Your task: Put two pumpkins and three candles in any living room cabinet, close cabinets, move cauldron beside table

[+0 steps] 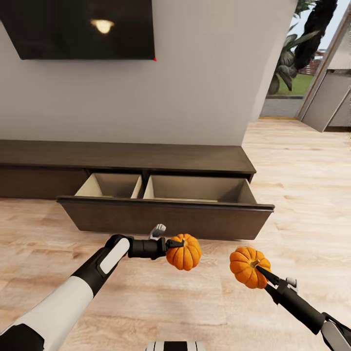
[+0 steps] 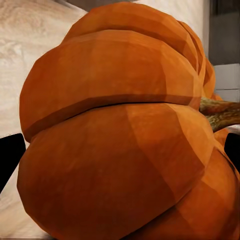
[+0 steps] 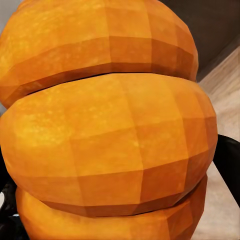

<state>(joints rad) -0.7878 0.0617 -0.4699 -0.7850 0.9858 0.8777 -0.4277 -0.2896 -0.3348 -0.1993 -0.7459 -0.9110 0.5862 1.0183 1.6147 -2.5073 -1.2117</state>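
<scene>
Orange pumpkins ride in both claws in the head view: the left gripper (image 1: 171, 243) clamps the left pumpkin (image 1: 184, 251) at six o'clock, the right gripper (image 1: 263, 274) clamps the right pumpkin (image 1: 249, 266) at five o'clock, both before the open drawer (image 1: 165, 217) of the cabinet (image 1: 122, 158). Left wrist view: pumpkin (image 2: 120, 135) between dark fingers (image 2: 10, 157). Right wrist view: pumpkin (image 3: 107, 130) likewise. Stowing is underway; next, I judge, lift each over the drawer front and release.

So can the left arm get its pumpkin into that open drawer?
Probably yes. The left claw holds its pumpkin just in front of the pulled-out drawer, whose tan compartments look open on top and nothing sits between. It would likely need to lift over the front panel first.
</scene>
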